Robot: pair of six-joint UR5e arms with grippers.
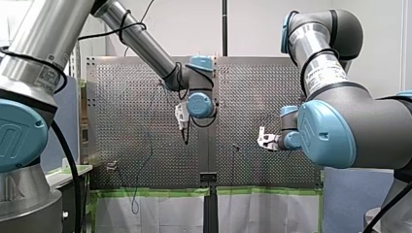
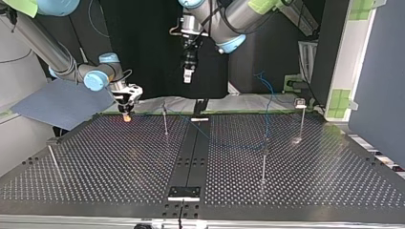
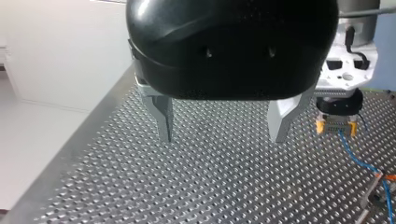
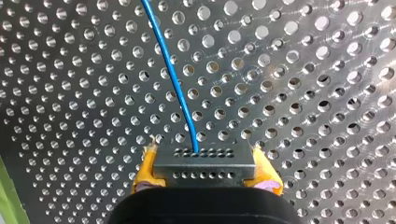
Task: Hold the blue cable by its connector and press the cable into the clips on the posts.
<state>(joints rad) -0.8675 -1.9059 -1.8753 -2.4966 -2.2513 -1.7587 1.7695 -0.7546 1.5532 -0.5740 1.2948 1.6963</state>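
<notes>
In the top view the table (image 2: 95, 162) shows wide bare room between thin posts standing well apart. One post (image 2: 53, 160) stands near the left edge. Beyond it, at the far edge, our right gripper (image 2: 126, 110) sits low over the table, its yellow pads (image 4: 145, 170) clamped on the connector (image 4: 204, 161). The blue cable (image 4: 173, 81) leaves the connector and runs right, past a second post (image 2: 165, 121). High above the far edge, clear of everything, hangs our left gripper (image 2: 188, 75), its metal fingers (image 3: 164, 119) spread wide with nothing between them. The cable reaches a third post (image 2: 263, 164) and rises there. A fourth post (image 2: 301, 117) stands farther right.
</notes>
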